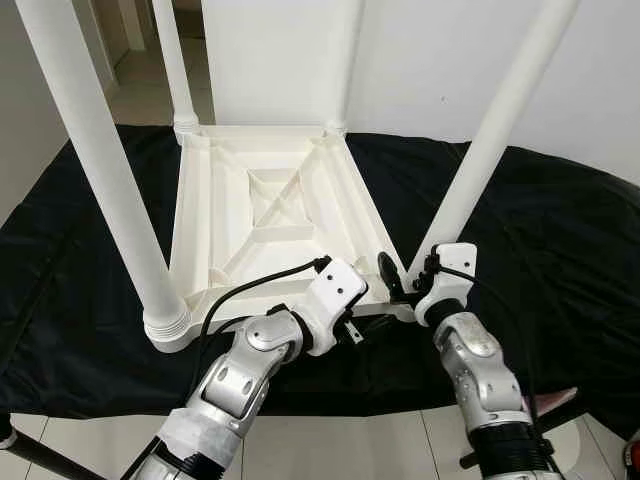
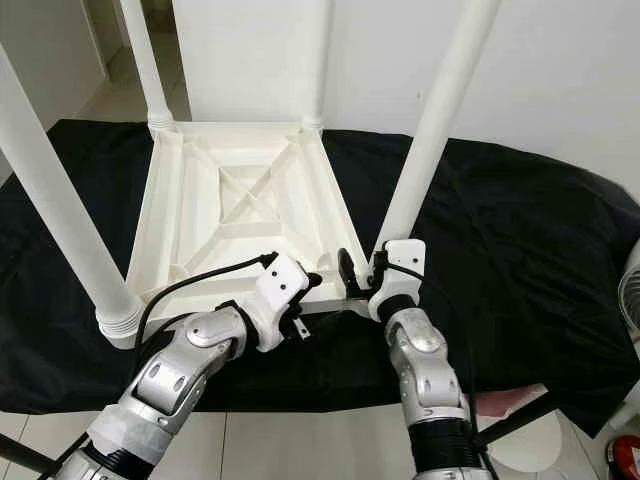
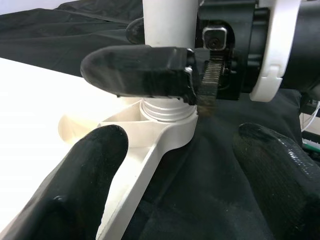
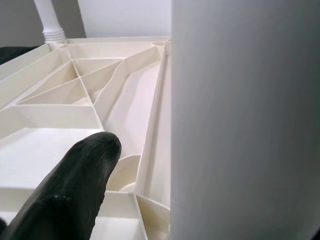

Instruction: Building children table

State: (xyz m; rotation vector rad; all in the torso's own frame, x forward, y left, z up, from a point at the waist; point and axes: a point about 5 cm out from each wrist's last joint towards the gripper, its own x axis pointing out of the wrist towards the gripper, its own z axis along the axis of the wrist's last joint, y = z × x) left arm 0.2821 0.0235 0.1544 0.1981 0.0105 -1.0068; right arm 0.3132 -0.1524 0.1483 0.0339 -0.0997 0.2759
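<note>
last leg going into its corner

i have the children's table (image 1: 270, 215) lying upside down on the black cloth (image 1: 560, 260), so its corner sockets face up and the legs can go in from above. my right gripper (image 1: 400, 278) is open around the near-right leg (image 1: 490, 150) just above its socket, to steady or turn it, i judge. my left gripper (image 3: 165, 165), fingers spread, hovers beside that same corner, apparently bracing the frame.
</note>
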